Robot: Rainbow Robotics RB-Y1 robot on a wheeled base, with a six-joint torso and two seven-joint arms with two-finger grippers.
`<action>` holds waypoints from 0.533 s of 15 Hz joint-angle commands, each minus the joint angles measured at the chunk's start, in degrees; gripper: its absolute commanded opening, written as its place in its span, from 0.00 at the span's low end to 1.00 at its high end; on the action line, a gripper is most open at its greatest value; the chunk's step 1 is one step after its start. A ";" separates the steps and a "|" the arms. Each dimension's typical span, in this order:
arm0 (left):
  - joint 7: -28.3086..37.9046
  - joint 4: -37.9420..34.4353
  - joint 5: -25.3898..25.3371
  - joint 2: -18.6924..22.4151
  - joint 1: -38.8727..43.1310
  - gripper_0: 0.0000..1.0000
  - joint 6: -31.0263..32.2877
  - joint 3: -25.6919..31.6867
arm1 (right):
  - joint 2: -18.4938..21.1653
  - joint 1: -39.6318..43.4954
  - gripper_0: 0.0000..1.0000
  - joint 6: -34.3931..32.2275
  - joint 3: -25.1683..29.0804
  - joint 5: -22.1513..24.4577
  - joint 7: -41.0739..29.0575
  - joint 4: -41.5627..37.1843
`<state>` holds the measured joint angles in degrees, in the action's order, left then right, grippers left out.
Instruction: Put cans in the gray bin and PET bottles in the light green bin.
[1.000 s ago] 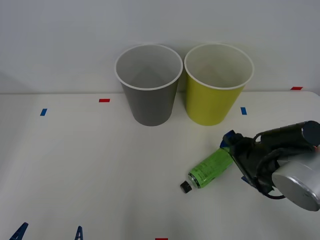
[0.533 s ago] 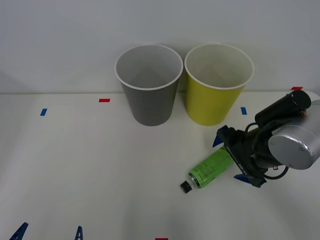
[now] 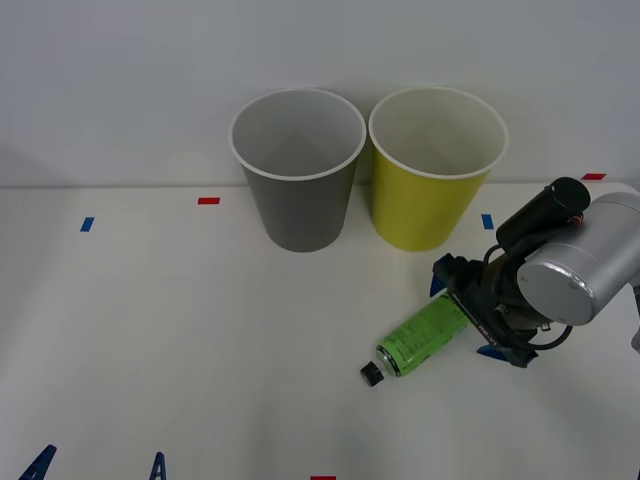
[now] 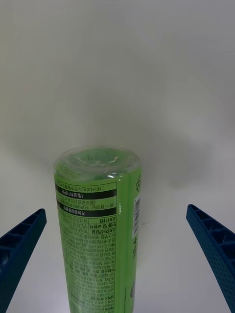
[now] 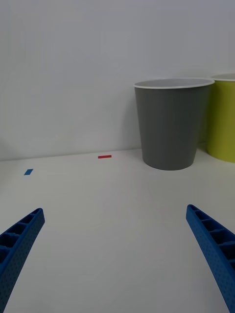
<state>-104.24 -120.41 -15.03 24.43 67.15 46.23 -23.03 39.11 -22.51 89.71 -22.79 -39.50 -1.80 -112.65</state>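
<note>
A PET bottle [image 3: 420,338] with a green label and a black cap lies on its side on the white table, cap toward me. My right gripper [image 3: 468,314] is open, one blue finger on each side of the bottle's base end; the right wrist view has the bottle [image 4: 98,230] between the right gripper [image 4: 116,210]'s spread fingers, not pinched. The gray bin [image 3: 297,170] and the light green bin [image 3: 435,170] stand upright side by side at the back, gray on the left. My left gripper [image 3: 98,465] rests open at the near left edge, facing the gray bin [image 5: 171,124].
Small red tape marks [image 3: 208,200] and blue tape marks [image 3: 87,224] dot the white table [image 3: 180,320]. A pale wall rises right behind the bins. The light green bin [image 5: 223,120] peeks in beside the gray one in the left wrist view.
My right arm has come down a little and shifted slightly, and its open fingers now bracket the bottle's base. The bottle and the left arm have stayed put.
</note>
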 commanded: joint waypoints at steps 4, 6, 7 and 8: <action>0.00 0.00 0.00 0.00 0.00 1.00 0.00 0.00 | -0.17 -2.71 1.00 -4.10 -4.11 -1.02 1.28 5.42; 0.00 0.00 0.00 0.00 0.00 1.00 0.00 0.00 | -0.17 -3.68 1.00 -5.07 -5.42 -1.46 1.89 7.00; 0.00 0.00 0.00 0.00 0.00 1.00 0.00 0.00 | -0.17 -4.21 1.00 -5.68 -6.13 -1.81 2.42 8.32; 0.00 0.00 0.00 0.00 0.00 1.00 0.00 0.00 | -0.17 -4.56 1.00 -6.30 -6.57 -1.99 2.68 9.20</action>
<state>-104.24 -120.41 -15.03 24.43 67.15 46.23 -23.03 38.96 -26.62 84.10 -28.80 -41.21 0.48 -104.43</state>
